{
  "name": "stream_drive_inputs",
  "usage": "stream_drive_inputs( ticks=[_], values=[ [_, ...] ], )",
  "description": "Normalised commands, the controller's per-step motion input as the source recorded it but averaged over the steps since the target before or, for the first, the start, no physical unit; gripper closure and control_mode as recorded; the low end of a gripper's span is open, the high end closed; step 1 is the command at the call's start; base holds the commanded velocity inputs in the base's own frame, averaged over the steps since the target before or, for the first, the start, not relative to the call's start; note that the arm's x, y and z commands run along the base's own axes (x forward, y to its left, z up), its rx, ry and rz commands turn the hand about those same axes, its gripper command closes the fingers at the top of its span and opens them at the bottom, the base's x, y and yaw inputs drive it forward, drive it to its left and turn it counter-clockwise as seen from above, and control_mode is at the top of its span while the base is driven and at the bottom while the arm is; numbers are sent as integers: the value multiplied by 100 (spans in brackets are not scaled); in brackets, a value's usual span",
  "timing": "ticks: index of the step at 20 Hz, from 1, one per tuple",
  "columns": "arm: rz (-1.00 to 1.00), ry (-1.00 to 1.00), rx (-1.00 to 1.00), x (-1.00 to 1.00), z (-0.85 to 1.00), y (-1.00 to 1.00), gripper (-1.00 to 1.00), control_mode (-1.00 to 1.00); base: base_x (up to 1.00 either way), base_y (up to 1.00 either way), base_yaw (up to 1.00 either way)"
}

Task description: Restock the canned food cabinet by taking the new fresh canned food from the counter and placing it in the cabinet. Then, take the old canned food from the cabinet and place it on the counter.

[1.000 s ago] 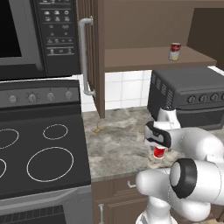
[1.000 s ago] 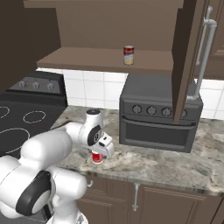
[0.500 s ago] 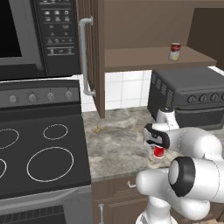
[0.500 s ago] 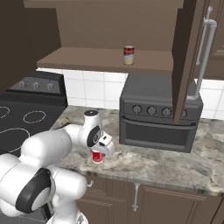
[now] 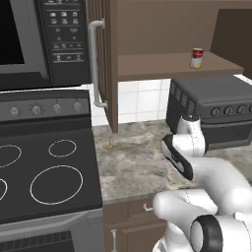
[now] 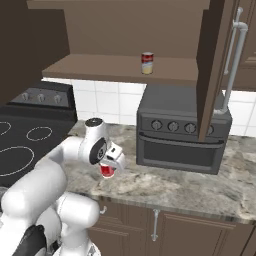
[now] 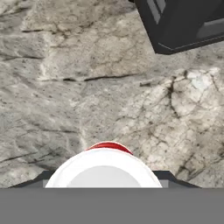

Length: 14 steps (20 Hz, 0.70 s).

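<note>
Your gripper (image 6: 109, 167) is clamped around the new fresh canned food (image 6: 106, 171), near the front edge of the bench (image 6: 200, 187), left of the black oven. Expect a rigid, smooth, fairly light can; squeeze its sides mid-height, since it may slip.

Marbled table (image 6: 200, 187) across lower frame, dark toaster oven (image 6: 184, 131) standing on it at center right. Cabinet shelf (image 6: 100, 67) upper center carries a red-and-cream banded can (image 6: 147, 63).
</note>
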Motion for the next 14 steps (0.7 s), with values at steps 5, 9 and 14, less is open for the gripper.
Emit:
stream_drive_inputs(
  ticks=[5,9,14],
  values=[
    [10,-56,-23,-48,100,29,100,-100,0,0,0],
    [10,-60,-20,-47,100,8,100,-100,0,0,0],
    [17,-54,-11,-30,100,0,100,-100,0,0,0]
  ],
)
